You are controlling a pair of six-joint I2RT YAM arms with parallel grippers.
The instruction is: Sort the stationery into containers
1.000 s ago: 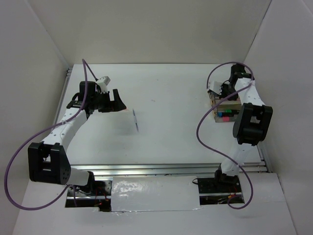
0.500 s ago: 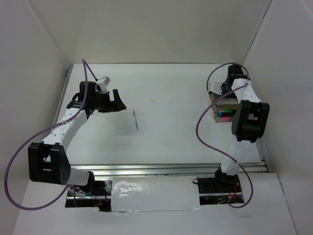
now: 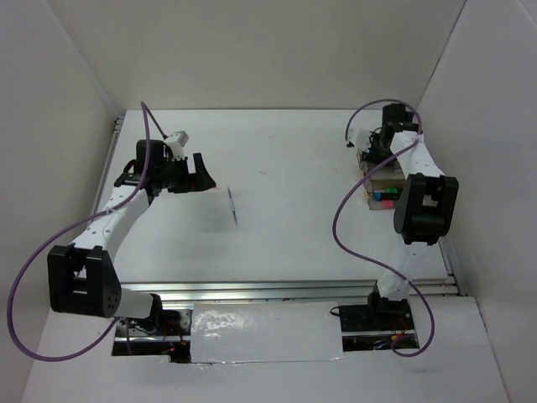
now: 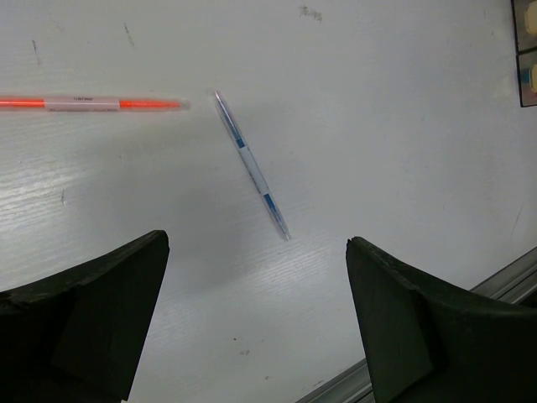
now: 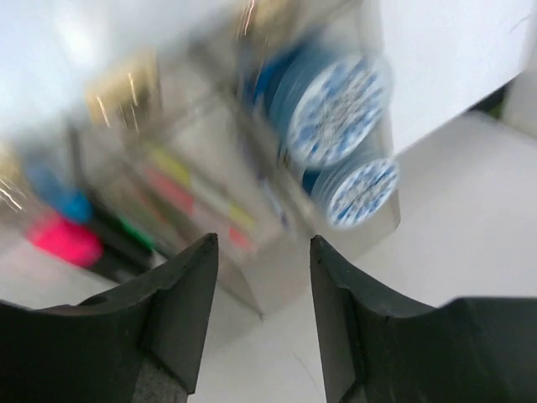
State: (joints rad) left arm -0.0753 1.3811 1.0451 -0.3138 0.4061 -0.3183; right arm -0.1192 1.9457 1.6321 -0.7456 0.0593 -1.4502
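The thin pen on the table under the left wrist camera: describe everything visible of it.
The pen is a thin, silvery, glossy stick with two short blue bands along its barrel and narrow ends. It lies flat on the white table, slanted, one end towards the orange stick but apart from it. Only the table touches it; the left gripper is open and clear of it.

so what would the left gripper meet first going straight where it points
Likely the thin silver pen lying on the table, just ahead between the left gripper's open fingers; depth is hard to judge.
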